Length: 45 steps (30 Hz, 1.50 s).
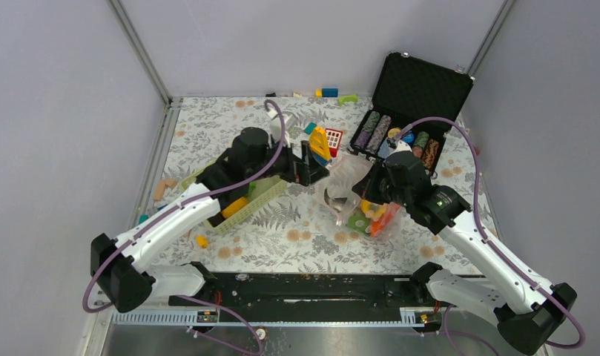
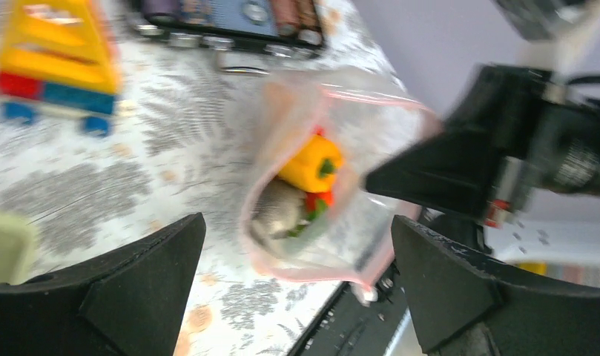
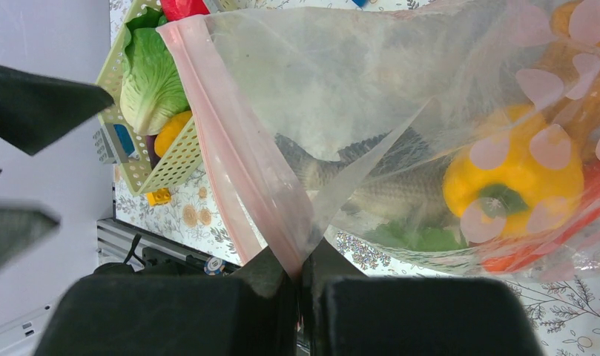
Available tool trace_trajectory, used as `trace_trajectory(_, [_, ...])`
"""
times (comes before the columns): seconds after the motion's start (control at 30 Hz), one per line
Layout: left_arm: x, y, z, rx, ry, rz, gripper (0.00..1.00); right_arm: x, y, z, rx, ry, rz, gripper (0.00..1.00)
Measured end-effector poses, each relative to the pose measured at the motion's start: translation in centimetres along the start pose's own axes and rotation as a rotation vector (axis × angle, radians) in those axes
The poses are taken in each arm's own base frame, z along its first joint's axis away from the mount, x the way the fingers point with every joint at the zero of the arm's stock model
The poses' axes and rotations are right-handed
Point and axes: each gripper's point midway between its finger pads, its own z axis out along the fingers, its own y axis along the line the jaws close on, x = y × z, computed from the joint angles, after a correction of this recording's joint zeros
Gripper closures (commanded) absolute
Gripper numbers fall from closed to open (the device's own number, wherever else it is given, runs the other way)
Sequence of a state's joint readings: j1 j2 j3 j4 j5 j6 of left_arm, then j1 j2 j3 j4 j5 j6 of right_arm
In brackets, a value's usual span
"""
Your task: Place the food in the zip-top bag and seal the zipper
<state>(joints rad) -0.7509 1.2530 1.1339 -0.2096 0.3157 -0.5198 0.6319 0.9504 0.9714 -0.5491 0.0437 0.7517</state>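
Right hand (image 3: 297, 278): closed, pinching the clear floppy zip-top bag (image 3: 341, 81) right on its pink-red zipper strip (image 3: 230, 148).

Left hand (image 2: 297, 248): fingers wide apart, holding nothing, pointed at the bag mouth. The strip forms an open loop in the left wrist view, so the mouth gapes.

Inside the bag: yellow toy bell pepper (image 3: 519, 178), grey toy fish (image 3: 386, 189), green leafy piece (image 3: 415, 237), red-orange piece (image 3: 534, 256).

The bag sits on the floral-print worktop (image 1: 282, 230) between the two hands.

The pale green slatted basket (image 3: 174, 159) beside it holds a green toy lettuce (image 3: 152, 81) and a yellow piece (image 3: 170, 130).

Black open case of poker chip stacks (image 1: 423, 85): any chip markings are too small to read.
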Motion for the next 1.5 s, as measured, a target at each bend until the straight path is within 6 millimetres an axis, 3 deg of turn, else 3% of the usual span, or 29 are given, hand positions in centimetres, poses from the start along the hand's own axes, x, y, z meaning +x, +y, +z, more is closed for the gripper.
trace_trajectory(0.17, [-1.0, 6.8, -2.8, -0.272, -0.080, -0.089, 0.01, 0.0, 0.0, 0.0, 0.001, 0.000, 0.000, 1.00])
trace_trajectory(0.37, [-1.6, 13.1, -7.4, -0.625, -0.202, -0.191, 0.01, 0.0, -0.1, 0.0, 0.002, -0.001, -0.003, 1.00])
trace_trajectory(0.5, [-0.4, 16.3, -10.8, -0.797, -0.267, -0.261, 0.01, -0.1, -0.1, 0.0, 0.007, -0.006, -0.003, 1.00])
trace_trajectory(0.67, [2.6, 20.0, -13.9, -0.981, -0.291, -0.349, 0.01, -0.2, -0.3, 0.1, 0.013, -0.012, -0.008, 1.00])
trace_trajectory(0.87, [6.0, 22.3, -15.5, -1.111, -0.262, -0.406, 0.01, -0.2, -0.3, 0.1, 0.015, -0.012, -0.012, 1.00])
trace_trajectory(1.07, [7.5, 23.1, -16.3, -1.160, -0.247, -0.430, 0.01, 0.1, -0.6, 0.3, 0.022, -0.005, -0.012, 1.00])
trace_trajectory(1.23, [8.1, 23.7, -16.2, -1.179, -0.230, -0.440, 0.01, 0.3, -0.8, 0.3, 0.026, -0.002, -0.012, 1.00])
trace_trajectory(1.5, [10.4, 26.3, -14.9, -1.230, -0.128, -0.466, 0.01, 0.3, -0.8, 0.4, 0.027, 0.000, -0.012, 1.00])
